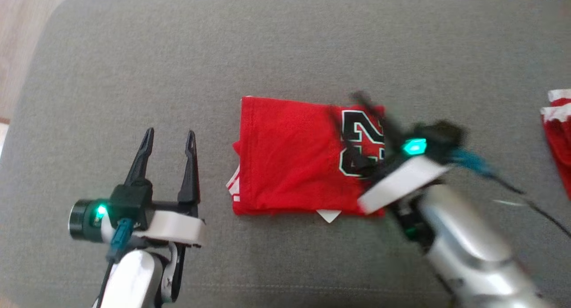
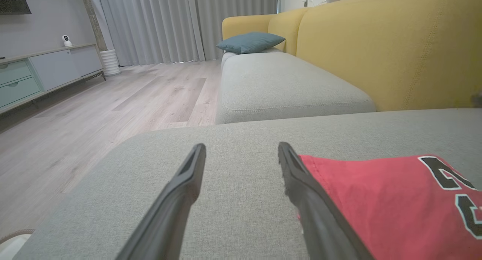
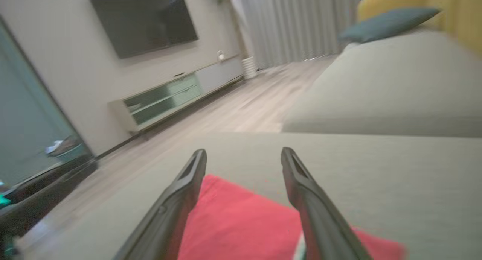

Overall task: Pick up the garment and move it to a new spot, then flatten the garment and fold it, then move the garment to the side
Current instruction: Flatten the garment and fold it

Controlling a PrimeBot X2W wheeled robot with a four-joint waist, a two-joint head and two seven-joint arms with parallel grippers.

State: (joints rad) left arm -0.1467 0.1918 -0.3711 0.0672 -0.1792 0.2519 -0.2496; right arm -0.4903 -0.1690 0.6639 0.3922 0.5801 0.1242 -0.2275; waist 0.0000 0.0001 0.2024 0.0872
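The left claw (image 1: 170, 132) is held wide and empty over the grey sofa seat (image 1: 267, 45), just beside the folded red garment (image 1: 290, 156). The garment is judged soft, light and limp, so it is best pinched through all layers at an edge. The right claw (image 3: 244, 151) is spread wide above the garment's right end, with nothing held.

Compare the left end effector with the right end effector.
Place: the left end effector, two long dark fingers, is over bare grey fabric cushion beside the folded red jersey; the right end effector is over the jersey's numbered end.
Direction in the head view: the left's fingers point straight up, the right's slant up-left.
Sharpness: the left is crisp, the right blurred.
Shared: both open, neither holding the jersey.
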